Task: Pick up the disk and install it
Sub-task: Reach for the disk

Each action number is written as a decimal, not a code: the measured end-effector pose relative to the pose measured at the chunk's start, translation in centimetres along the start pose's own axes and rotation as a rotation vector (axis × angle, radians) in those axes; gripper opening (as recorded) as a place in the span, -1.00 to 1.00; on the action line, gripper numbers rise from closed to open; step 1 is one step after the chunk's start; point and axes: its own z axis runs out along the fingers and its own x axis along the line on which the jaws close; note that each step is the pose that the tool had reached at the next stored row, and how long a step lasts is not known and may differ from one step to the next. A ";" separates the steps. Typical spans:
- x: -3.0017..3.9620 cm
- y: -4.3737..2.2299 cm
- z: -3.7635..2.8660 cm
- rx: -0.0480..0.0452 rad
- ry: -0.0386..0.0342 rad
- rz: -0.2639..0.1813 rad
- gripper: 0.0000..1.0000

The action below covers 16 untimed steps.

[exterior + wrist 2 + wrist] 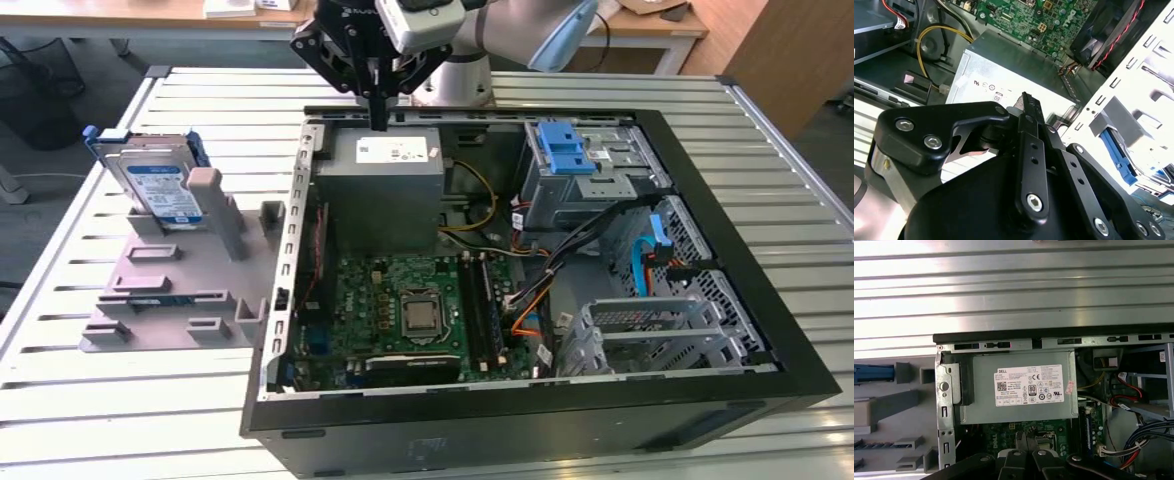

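The disk [156, 186] stands on edge in a grey holder [174, 275] on the table at the exterior view's left, its white-and-blue label showing inside a blue carrier frame. A blue edge of the disk [874, 374] also appears in the first wrist view. My gripper [379, 112] hangs over the rear edge of the open computer case [534, 415], above the grey power-supply box [384, 190], well to the right of the disk. Its fingers are shut together with nothing between them, as the gripper [1026, 438] in the first wrist view and the gripper [1027, 98] in the second wrist view both show.
Inside the case, a grey drive bay with a blue latch [571, 152] sits at the back right. The green motherboard [407, 310] lies in the middle, with cables [587, 240] and a metal cage [654, 335] to its right. The table is slatted metal [120, 420].
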 end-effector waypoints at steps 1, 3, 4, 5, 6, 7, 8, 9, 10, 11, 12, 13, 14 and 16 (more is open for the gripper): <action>0.03 0.00 0.00 0.0000 -0.0001 0.000 -0.79; 0.09 -0.01 0.00 0.0000 0.0000 0.000 -0.79; 0.12 -0.01 0.00 0.0000 -0.0001 0.000 -0.79; 0.15 -0.01 0.00 0.0001 0.0000 0.000 -0.79; 0.18 -0.02 0.00 0.0000 -0.0001 0.000 -0.79; 0.20 -0.02 0.00 0.0000 0.0000 0.000 -0.79; 0.22 -0.02 0.00 0.0001 0.0000 0.000 -0.79; 0.25 -0.02 0.01 0.0000 0.0000 0.000 -0.79; 0.28 -0.02 0.01 0.0000 -0.0001 0.000 -0.79; 0.30 -0.02 0.01 0.0000 0.0000 0.000 -0.79; 0.33 -0.02 0.01 0.0000 0.0000 0.000 -0.79; 0.36 -0.03 0.01 -0.0001 -0.0001 0.000 -0.79; 0.39 -0.03 0.01 0.0000 0.0000 0.000 -0.79; 0.44 -0.03 0.01 0.0000 0.0000 0.000 -0.79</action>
